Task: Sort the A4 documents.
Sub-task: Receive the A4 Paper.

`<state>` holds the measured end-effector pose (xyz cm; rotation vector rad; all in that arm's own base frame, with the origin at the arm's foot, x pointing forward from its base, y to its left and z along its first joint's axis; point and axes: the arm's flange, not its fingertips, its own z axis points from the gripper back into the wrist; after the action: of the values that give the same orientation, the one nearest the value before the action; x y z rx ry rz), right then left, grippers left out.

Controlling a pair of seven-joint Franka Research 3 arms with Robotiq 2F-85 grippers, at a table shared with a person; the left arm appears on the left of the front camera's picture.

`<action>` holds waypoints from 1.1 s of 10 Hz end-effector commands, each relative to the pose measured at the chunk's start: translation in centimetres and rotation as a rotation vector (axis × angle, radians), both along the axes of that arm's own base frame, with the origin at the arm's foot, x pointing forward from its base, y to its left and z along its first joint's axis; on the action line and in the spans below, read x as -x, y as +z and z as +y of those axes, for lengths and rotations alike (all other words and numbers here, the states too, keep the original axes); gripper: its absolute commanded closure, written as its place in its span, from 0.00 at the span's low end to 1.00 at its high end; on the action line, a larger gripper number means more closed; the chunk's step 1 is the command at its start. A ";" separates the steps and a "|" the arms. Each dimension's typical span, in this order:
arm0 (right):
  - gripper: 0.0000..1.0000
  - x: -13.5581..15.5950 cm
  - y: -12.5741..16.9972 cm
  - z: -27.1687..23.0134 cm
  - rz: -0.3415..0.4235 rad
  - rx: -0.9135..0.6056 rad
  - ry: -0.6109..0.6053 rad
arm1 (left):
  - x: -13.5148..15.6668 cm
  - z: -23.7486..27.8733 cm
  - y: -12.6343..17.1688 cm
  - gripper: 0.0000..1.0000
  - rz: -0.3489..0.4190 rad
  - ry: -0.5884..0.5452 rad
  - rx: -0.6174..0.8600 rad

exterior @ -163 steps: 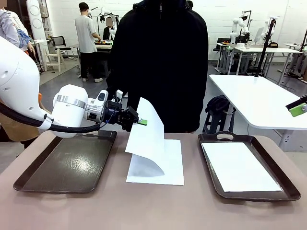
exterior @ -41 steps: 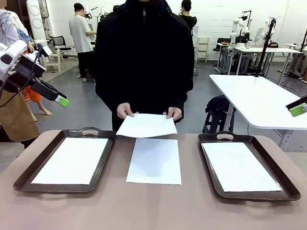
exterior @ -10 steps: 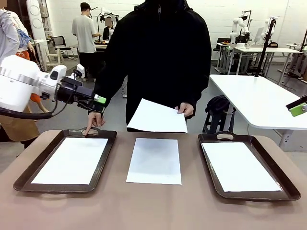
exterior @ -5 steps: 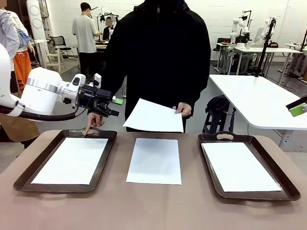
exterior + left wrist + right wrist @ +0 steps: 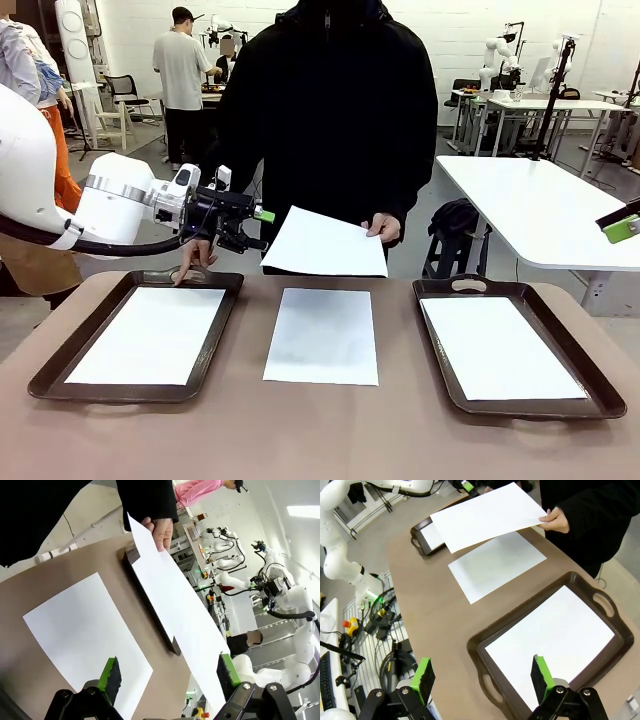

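right gripper [image 5: 622, 227] cut off at edge (front view); right tray [image 5: 169, 641] mostly behind held sheet [image 5: 175, 595] (left wrist view).

Left arm [image 5: 40, 190]: glossy white rounded shell; polished metal ring [image 5: 125, 188] at the wrist; black cable [image 5: 120, 247] slung beneath; black wrist block with small white fittings. Left jaws: black linkages with visible screws, bright green pads [image 5: 111, 674]. Right jaws: same black build, green pads [image 5: 423, 679]. Person: black jacket [image 5: 330, 130], high collar, long sleeves [image 5: 592, 510]
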<state>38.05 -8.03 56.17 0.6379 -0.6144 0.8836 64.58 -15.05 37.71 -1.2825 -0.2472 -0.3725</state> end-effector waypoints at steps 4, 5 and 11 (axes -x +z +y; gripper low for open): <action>0.00 0.0 -0.1 0.0 0.000 0.000 -0.001 | -1.8 -3.5 0.3 0.00 0.188 -0.004 -0.010; 0.00 0.0 -0.1 0.0 0.000 0.000 -0.001 | -1.8 -4.0 0.2 0.00 0.206 -0.017 -0.019; 0.00 0.0 -0.1 0.0 0.000 0.000 -0.001 | -1.4 -5.8 -0.8 0.00 0.277 -0.062 -0.007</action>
<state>38.05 -8.03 56.17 0.6379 -0.6144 0.8836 65.04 -20.47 36.63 -1.3247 -0.0106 -0.2491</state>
